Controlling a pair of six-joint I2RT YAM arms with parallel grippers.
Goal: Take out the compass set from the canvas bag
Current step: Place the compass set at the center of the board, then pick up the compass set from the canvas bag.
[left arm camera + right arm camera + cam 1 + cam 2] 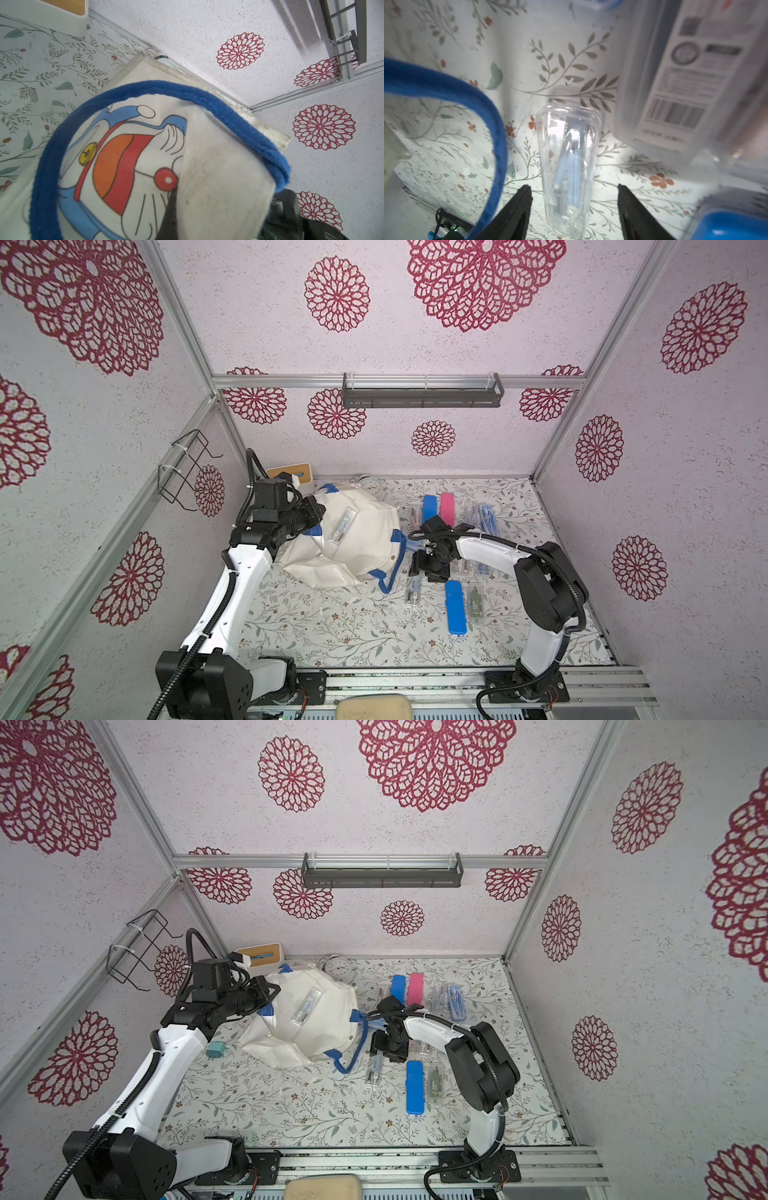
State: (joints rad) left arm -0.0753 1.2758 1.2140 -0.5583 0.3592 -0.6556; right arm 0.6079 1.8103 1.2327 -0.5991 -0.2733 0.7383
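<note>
The off-white canvas bag (pixel 353 547) (pixel 307 1027) lies slumped on its side on the floral table, with its blue strap (pixel 496 128) trailing to the right. My left gripper (pixel 316 510) (pixel 176 199) is shut on a fold of the bag's cloth beside the cartoon print (pixel 124 162). A clear compass set (pixel 569 158) (pixel 416 546) lies flat on the table just outside the bag. My right gripper (pixel 573 187) (pixel 420 564) hovers over its near end, open, with both fingers clear of the case. Another clear compass set (pixel 343 524) rests inside the bag.
Several compass cases lie right of the bag: blue (pixel 455 608), pink (pixel 447 506), clear (pixel 413 591) and a labelled one (pixel 685 79). A tissue box (pixel 291 472) and a clock (pixel 370 483) stand at the back. A teal plug (pixel 215 1050) lies by the left arm.
</note>
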